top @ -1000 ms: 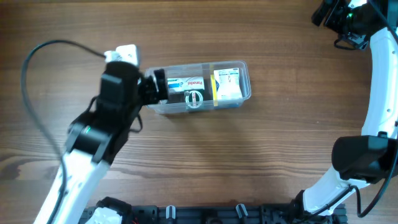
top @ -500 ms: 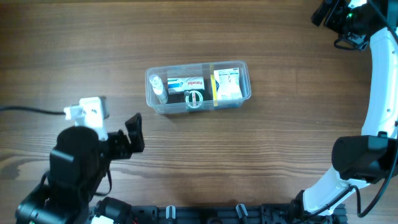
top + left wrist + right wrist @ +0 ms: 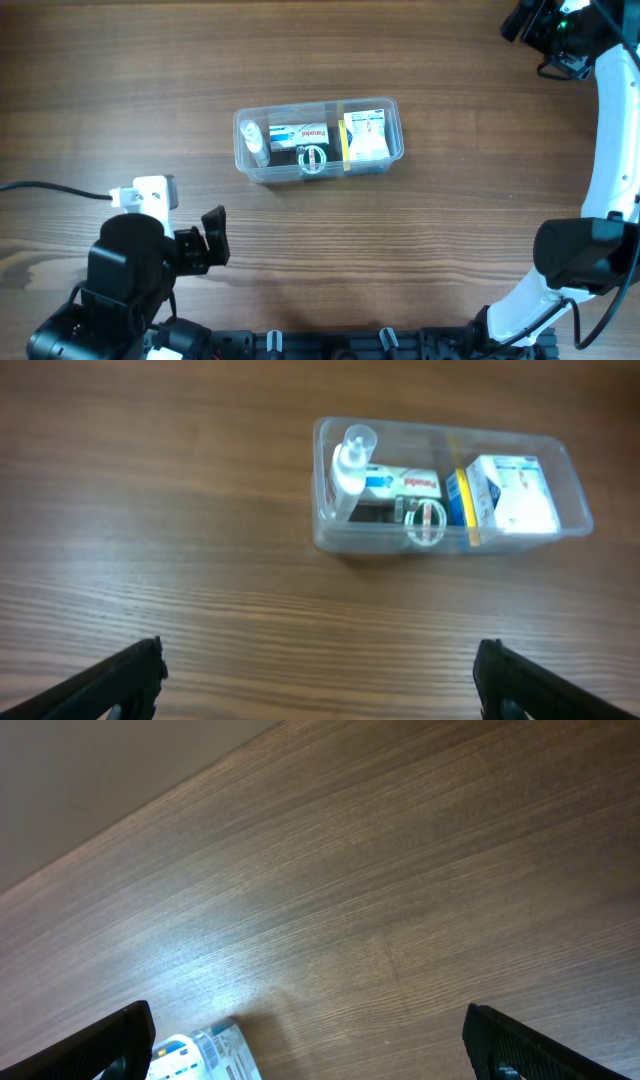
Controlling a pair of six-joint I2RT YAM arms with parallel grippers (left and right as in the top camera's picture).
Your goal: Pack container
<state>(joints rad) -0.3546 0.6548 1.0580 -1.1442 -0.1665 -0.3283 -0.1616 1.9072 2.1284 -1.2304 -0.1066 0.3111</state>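
the container (image 3: 242, 160) sits on the wooden table (image 3: 450, 230), and everything else is placed from it. inside it, a small bottle with a clear cap (image 3: 254, 140) stands at the left end, a white and blue box (image 3: 300, 133) lies in the middle with a small round thing (image 3: 314, 158) just beside it, and a yellow and white box (image 3: 365, 135) fills the right end.

the left claw (image 3: 216, 237) hovers well apart from the container, towards the near left, jaws spread wide and holding nothing; its wrist view looks across bare wood to the container (image 3: 330, 542). the right claw (image 3: 528, 22) is far off to the container's right and beyond it, also wide open and empty.

the packing looks close to done, with no loose item near the container. a blue and white pack (image 3: 205, 1055) peeks in at the bottom edge of the right wrist view; where it lies from the container i cannot tell. if it belongs inside, the right claw would need to drop onto it, close, and carry it to whatever gap remains.
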